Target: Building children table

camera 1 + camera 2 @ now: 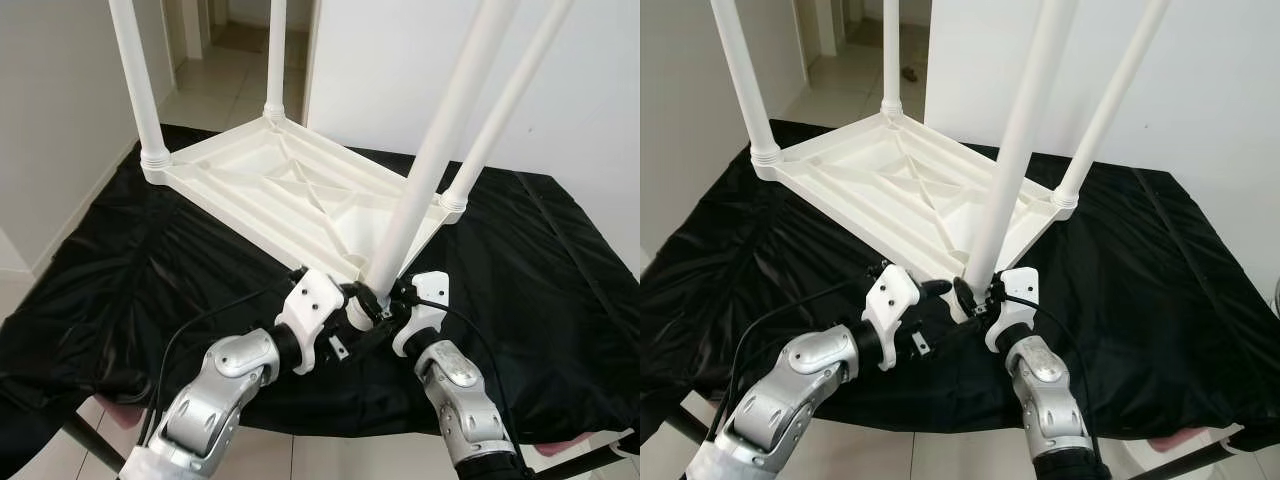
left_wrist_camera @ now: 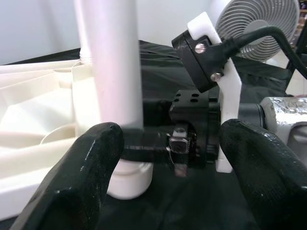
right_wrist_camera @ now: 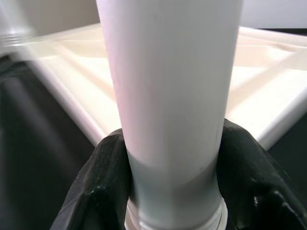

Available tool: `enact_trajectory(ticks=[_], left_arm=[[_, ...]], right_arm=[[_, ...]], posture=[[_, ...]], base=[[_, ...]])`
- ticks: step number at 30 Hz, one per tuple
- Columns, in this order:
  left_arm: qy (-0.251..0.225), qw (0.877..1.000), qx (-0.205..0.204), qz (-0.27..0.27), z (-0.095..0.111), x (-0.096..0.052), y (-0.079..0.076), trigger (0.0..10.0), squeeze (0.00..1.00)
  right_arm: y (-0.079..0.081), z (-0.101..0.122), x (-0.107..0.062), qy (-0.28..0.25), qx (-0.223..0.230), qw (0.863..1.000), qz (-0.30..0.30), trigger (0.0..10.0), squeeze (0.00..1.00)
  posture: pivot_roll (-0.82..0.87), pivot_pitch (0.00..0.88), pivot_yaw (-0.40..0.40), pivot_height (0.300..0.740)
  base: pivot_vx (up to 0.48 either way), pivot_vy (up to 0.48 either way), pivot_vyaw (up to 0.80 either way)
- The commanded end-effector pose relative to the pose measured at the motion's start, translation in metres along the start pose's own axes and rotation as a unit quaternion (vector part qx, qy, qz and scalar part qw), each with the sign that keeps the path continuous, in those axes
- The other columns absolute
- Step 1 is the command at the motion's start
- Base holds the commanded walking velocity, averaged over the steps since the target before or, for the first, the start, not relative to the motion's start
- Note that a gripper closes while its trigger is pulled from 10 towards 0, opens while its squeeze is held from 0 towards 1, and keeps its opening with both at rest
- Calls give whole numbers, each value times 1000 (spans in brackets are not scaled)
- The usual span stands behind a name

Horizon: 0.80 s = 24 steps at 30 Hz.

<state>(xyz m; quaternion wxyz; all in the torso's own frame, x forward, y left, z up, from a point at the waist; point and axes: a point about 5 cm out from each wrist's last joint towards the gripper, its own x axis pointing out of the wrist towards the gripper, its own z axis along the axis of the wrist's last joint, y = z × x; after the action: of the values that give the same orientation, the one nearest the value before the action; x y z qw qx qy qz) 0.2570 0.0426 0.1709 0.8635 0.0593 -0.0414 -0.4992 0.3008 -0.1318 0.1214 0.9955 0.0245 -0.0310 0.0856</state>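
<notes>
The white plastic table top [image 1: 290,195] lies upside down on a black cloth [image 1: 540,290], filling the middle of the frame. Three legs stand up from its corners: one at the upper left [image 1: 135,80], one at the top centre [image 1: 276,60] and one at the right [image 1: 505,100]. The fourth leg [image 1: 445,130] slants up from the near corner, at the lower middle of the picture, and that is where both arms meet.

The right gripper [image 3: 172,191] is clenched around the base of this fourth leg, a black finger pressed on each side just above the ribbed collar. The left gripper [image 2: 168,148] sits beside the same spot with its fingers [image 2: 84,167] spread apart and nothing between them; the leg stands just beyond its fingertips.

To me this looks like the last leg going in. The right gripper still holds it, so I judge it not yet fully seated in its socket. The next move seems to call for the right gripper to press or twist the leg home, while the left one steadies the table top's corner so it doesn't slide on the cloth.
</notes>
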Motion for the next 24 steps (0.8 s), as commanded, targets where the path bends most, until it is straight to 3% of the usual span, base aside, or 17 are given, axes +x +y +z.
enact_trajectory(ticks=[1,6,7,11,12,13,14,18,19,20,21,24], left_arm=[[-8,1000,0,3,3,3,2,10000,0],[-10,1000,7,2,5,6,6,10000,0],[-14,1000,13,0,8,9,9,10000,0],[-16,1000,15,-1,11,11,11,10000,0],[-17,1000,16,-2,11,12,11,10000,0],[-17,1000,16,-2,11,12,11,10000,0],[-17,1000,16,-3,12,12,11,10000,0],[-16,1000,17,-5,12,12,12,10000,0],[-16,1000,16,-5,12,12,13,10000,0],[-16,1000,16,-5,12,12,13,10000,0],[-16,1000,17,-5,13,12,13,10000,0],[-17,1000,18,-4,13,13,13,10000,0]], right_arm=[[-20,-11,-5,34,-12,996,-86,0,0],[-11,-13,-6,46,-7,993,-113,0,0],[4,-11,-8,41,7,996,-82,0,0],[11,-9,-10,33,18,998,-57,0,0],[13,-9,-10,31,19,998,-53,4471,0],[13,-9,-10,31,19,998,-53,4471,0],[15,-8,-10,32,21,998,-46,10000,0],[20,-3,-10,14,0,1000,-11,10000,0],[20,-1,-10,9,2,1000,-1,10000,278],[20,-1,-10,9,2,1000,-1,10000,278],[20,1,-10,4,4,1000,8,10000,1000],[19,3,-10,-2,4,1000,12,10000,1000]], posture=[[-10,32,-96,740],[-19,33,-98,740],[-27,40,-95,740],[-24,50,-89,740],[-24,50,-89,740],[-24,50,-89,740],[-25,58,-82,740],[-26,64,-73,740],[-29,70,-68,740],[-29,70,-68,740],[-29,70,-68,740],[-30,73,-67,740]], base=[[0,0,0],[0,0,0],[0,0,0],[0,0,0],[0,0,0],[0,0,0],[0,0,0],[0,0,0],[0,0,0],[0,0,0],[0,0,0],[0,0,0]])
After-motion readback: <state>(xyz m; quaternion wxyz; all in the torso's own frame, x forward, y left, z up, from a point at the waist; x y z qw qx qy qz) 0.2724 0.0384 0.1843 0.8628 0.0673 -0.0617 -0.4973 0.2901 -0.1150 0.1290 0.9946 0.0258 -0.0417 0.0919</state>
